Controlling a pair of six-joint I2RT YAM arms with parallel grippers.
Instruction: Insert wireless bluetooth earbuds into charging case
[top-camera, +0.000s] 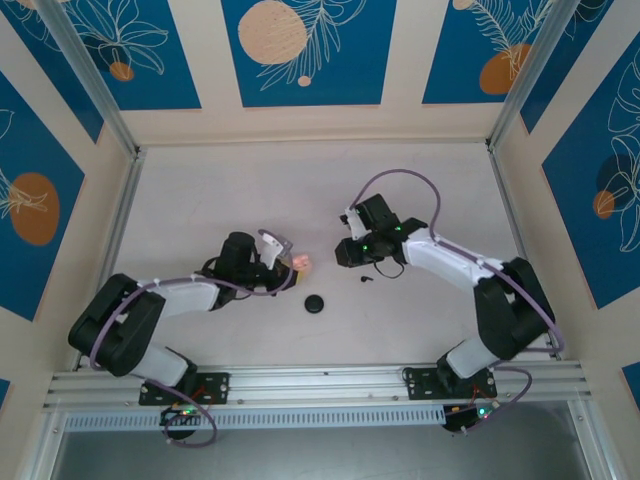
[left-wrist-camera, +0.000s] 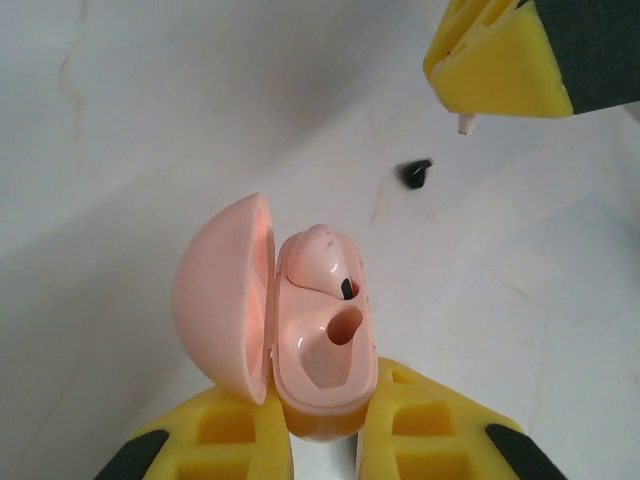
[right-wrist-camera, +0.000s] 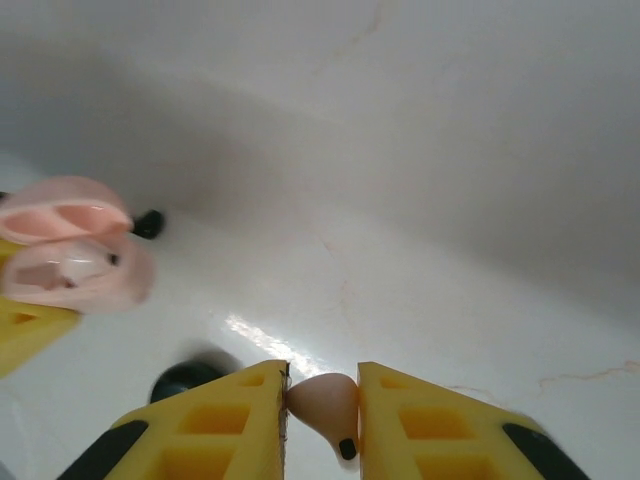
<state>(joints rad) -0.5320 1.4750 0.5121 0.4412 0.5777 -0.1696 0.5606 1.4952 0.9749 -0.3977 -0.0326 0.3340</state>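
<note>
Pinched between the yellow fingers (right-wrist-camera: 430, 420) of the right end effector (right-wrist-camera: 322, 372) a pale pink earbud (right-wrist-camera: 322, 405) is seen, the jaws narrowed onto it. Its long axis is laid along the fingers: the rounded, dark-spotted end is turned back toward the wrist camera, and in the left wrist view a pale stem tip is seen poking past the fingertips toward the worktop (top-camera: 250, 200).

Opposite, the pink charging case (left-wrist-camera: 320, 375) is gripped at its base by the left end effector (left-wrist-camera: 320, 405), the jaws drawn close against its sides. The lid (left-wrist-camera: 220, 300) is swung open to the left in that view, and the case mouth is turned toward the right arm. One seated pink earbud (left-wrist-camera: 318, 262) is lodged in the far socket, while the near socket (left-wrist-camera: 345, 325) is left bare.

On the worktop, a black earbud (top-camera: 363, 280) is lain just below the right end effector, and a round black case (top-camera: 315, 304) is placed between the two arms, nearer their bases.
</note>
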